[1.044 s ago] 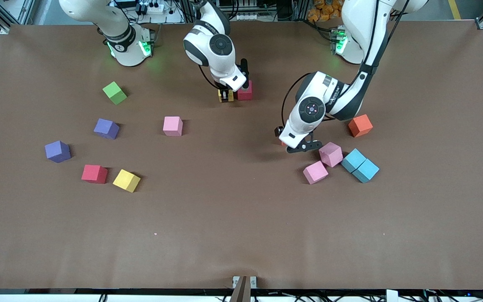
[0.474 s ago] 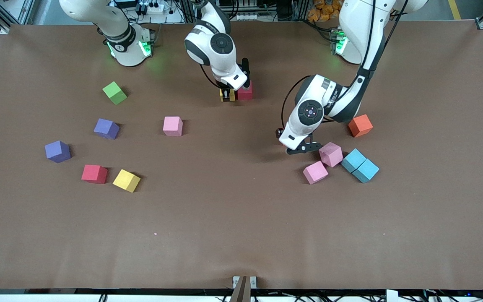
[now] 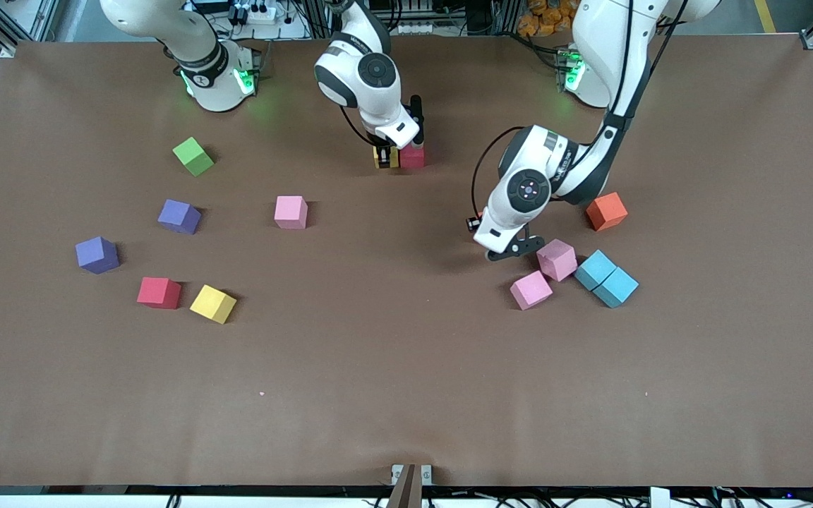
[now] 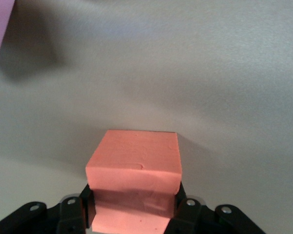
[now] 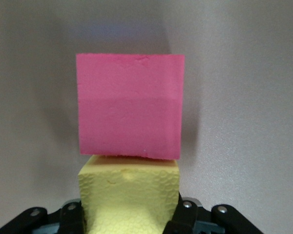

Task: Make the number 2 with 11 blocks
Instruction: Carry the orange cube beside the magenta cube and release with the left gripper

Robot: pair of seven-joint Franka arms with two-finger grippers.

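Nearest the right arm's end of the counter (image 3: 406, 395), two purple cubes (image 3: 97, 255) (image 3: 179, 216), a red cube (image 3: 159, 292), a yellow cube (image 3: 213, 303) and a green cube (image 3: 193, 156) are seen lying apart. A pink cube (image 3: 291, 212) is found mid-frame. High in the middle, a second yellow cube (image 5: 129, 192) is pinched by the jaws of the right gripper (image 5: 129, 214) and is pressed against a second red cube (image 3: 412, 156). Farther along, a reddish cube (image 4: 134, 168) is squeezed by the jaws of the left gripper (image 4: 134, 209). Two more pink cubes (image 3: 557, 259) (image 3: 531, 289), two touching blue cubes (image 3: 595, 269) (image 3: 617, 286) and an orange cube (image 3: 606, 211) are seen beside it.
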